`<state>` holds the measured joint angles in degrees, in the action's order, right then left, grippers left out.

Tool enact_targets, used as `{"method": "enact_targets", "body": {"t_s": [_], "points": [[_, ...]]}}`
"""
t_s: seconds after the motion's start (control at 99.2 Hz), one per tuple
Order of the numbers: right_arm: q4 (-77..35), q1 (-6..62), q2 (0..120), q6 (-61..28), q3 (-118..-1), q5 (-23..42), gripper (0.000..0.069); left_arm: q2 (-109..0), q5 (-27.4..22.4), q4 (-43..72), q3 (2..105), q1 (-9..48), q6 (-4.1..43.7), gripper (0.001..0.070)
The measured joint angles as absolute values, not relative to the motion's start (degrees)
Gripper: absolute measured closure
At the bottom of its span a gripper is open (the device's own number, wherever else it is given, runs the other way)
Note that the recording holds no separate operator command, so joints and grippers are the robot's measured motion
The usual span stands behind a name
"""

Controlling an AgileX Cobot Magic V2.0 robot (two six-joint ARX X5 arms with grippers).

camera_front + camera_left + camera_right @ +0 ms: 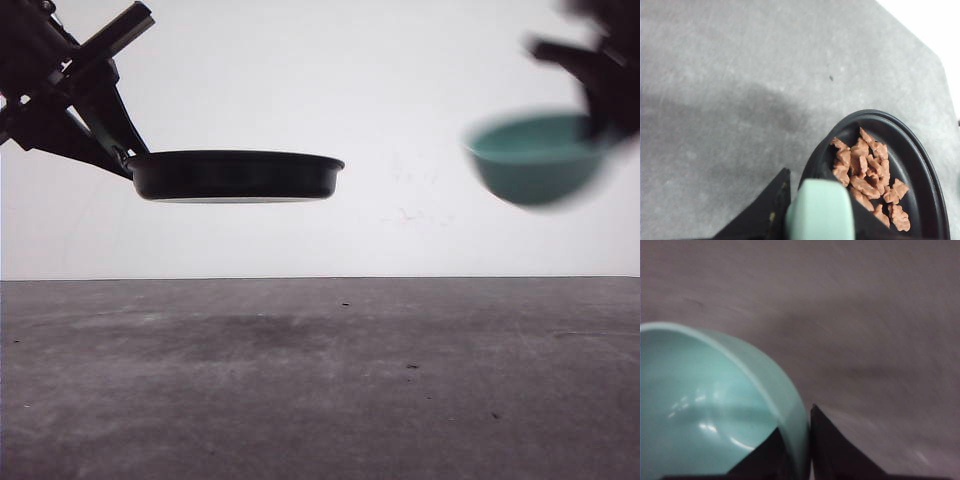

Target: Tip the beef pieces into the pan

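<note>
The black pan (236,175) hangs level in the air at the left, well above the table. My left gripper (118,150) is shut on its pale mint-green handle (821,210). Inside the pan (925,165) lies a heap of reddish-brown beef pieces (867,175). At the upper right my right gripper (600,115) holds a teal bowl (535,158) in the air, blurred by motion. Its fingers (832,445) pinch the bowl's rim (795,440), one inside and one outside. The bowl's inside (695,410) looks empty.
Below both arms stretches a bare grey table (320,390) with a few small dark specks (412,366). A white wall (400,80) stands behind it. The pan's shadow (740,120) falls on the table under the pan.
</note>
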<state>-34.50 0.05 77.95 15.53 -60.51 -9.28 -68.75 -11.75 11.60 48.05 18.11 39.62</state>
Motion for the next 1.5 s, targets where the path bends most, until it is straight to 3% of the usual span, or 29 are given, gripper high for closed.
{"method": "enact_targets", "body": {"t_s": [0.212,0.625,0.686,0.797,0.847,0.928,1.089,1.2,1.27,1.351,1.442,1.502], "points": [[-35.5,-9.7,80.5,15.8,-55.0,-10.5,0.0669,-68.8,-11.5,11.7,48.1,18.1,39.6,0.0655],[-34.9,-10.5,82.3,14.8,-48.9,-10.5,0.0662,-68.8,-11.1,11.8,48.1,18.1,38.3,0.0655],[-34.9,-10.5,82.3,14.8,-48.9,-10.5,0.0590,-68.8,-11.1,11.8,48.1,18.1,38.3,0.0655],[-34.9,-10.5,82.3,14.8,-48.9,-10.5,0.0337,-68.8,-11.1,11.8,48.1,18.1,38.3,0.0655],[-34.9,-10.5,82.3,14.8,-48.9,-10.5,0.0260,-68.8,-11.1,11.8,48.1,18.1,38.3,0.0655],[-34.9,-10.5,82.0,14.8,-48.9,-10.7,0.0210,-68.8,-11.1,11.8,48.1,18.1,38.3,0.0655],[-36.6,-10.5,78.5,14.8,-52.4,-12.8,0.0191,-68.8,-10.1,11.8,48.1,18.1,38.2,0.0655],[-38.2,-10.3,73.1,15.9,-59.7,-14.0,0.0193,-68.9,-8.1,11.6,48.1,17.8,36.2,0.0655],[-39.5,-9.6,68.8,17.6,-64.6,-15.0,0.0238,-69.8,-7.6,10.8,48.1,17.2,34.2,0.0655],[-39.4,-7.4,63.2,19.2,-69.3,-16.8,0.0366,-71.8,-7.7,10.0,48.1,16.1,33.4,0.0655],[-37.3,-3.8,57.2,19.6,-72.5,-17.8,0.0577,-74.9,-7.6,9.7,48.1,15.0,33.0,0.0655],[-35.4,-1.1,53.2,19.6,-73.4,-17.9,0.0642,-77.1,-7.4,9.0,48.1,14.5,32.7,0.0655]]}}
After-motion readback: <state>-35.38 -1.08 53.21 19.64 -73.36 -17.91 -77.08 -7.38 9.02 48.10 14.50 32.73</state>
